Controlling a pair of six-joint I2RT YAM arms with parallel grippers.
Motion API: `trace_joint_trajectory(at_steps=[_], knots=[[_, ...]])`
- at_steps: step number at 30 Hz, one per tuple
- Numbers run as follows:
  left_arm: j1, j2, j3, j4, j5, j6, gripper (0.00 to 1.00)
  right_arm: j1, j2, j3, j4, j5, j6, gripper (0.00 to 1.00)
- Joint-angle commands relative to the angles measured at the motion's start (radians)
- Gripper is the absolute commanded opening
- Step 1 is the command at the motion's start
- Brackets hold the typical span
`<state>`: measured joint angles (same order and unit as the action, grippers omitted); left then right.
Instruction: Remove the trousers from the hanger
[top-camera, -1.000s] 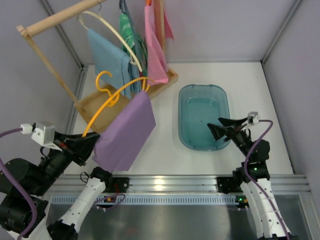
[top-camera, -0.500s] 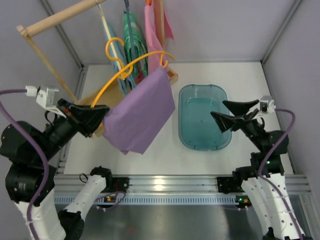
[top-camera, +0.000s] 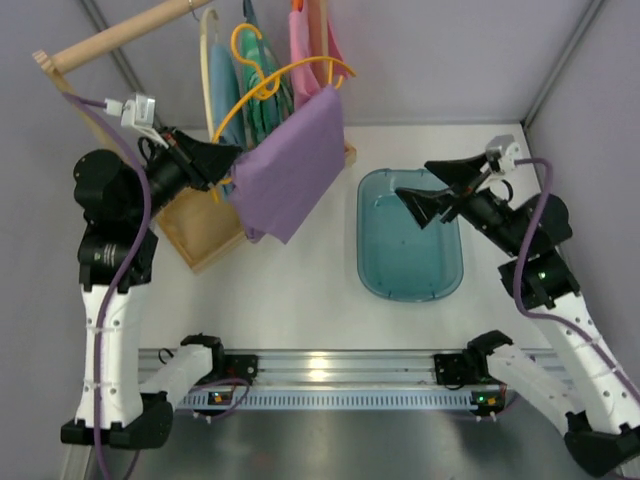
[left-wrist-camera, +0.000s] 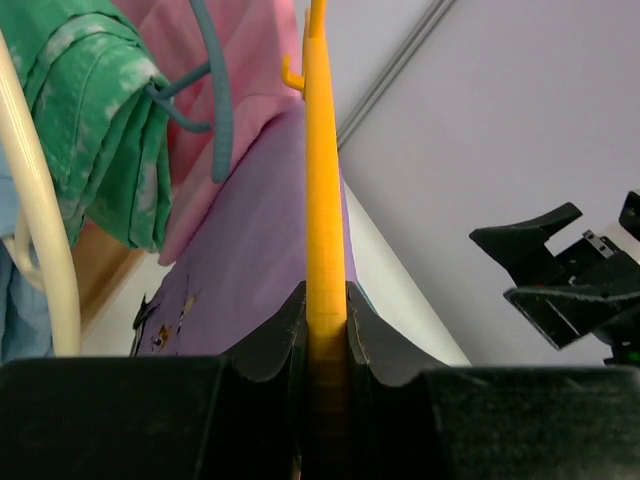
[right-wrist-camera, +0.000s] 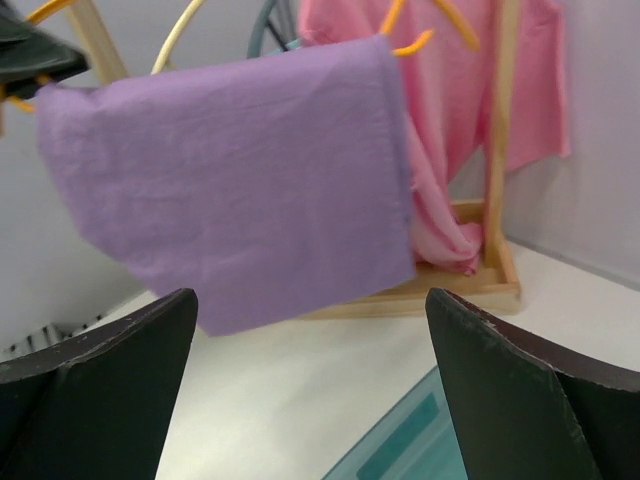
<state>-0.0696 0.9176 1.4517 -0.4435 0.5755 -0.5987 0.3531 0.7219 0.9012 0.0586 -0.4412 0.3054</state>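
The lilac trousers (top-camera: 290, 170) hang folded over the bar of the orange-yellow hanger (top-camera: 270, 75), held in the air in front of the wooden rack. My left gripper (top-camera: 225, 160) is shut on the hanger's left end; in the left wrist view the orange bar (left-wrist-camera: 322, 200) runs straight up from between the closed jaws, with the trousers (left-wrist-camera: 250, 260) draped to its left. My right gripper (top-camera: 420, 190) is open above the basin, to the right of the cloth and apart from it. In the right wrist view the trousers (right-wrist-camera: 240, 170) fill the space ahead of the spread fingers (right-wrist-camera: 520, 390).
A wooden rack (top-camera: 110, 35) with a tray base (top-camera: 200, 235) stands at the back left, carrying a pink garment (top-camera: 305, 40), a green garment (top-camera: 255, 80) and a cream hanger (top-camera: 208, 70). A teal basin (top-camera: 408, 235) lies on the table at the right.
My left arm has raised the hanger and trousers up and back toward the rack. My right gripper has risen and moved left toward the trousers, still open.
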Motion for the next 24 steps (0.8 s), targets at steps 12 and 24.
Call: trace_joint_trajectory(at_steps=[12, 24], knots=[[-0.257, 0.243, 0.154, 0.305, -0.183, 0.129, 0.00, 0.524, 0.241, 0.151, 0.109, 0.513, -0.417, 0.99], [-0.714, 0.331, 0.188, 0.316, -0.799, 0.350, 0.00, 0.857, 0.421, 0.139, 0.320, 1.039, -0.669, 0.99]])
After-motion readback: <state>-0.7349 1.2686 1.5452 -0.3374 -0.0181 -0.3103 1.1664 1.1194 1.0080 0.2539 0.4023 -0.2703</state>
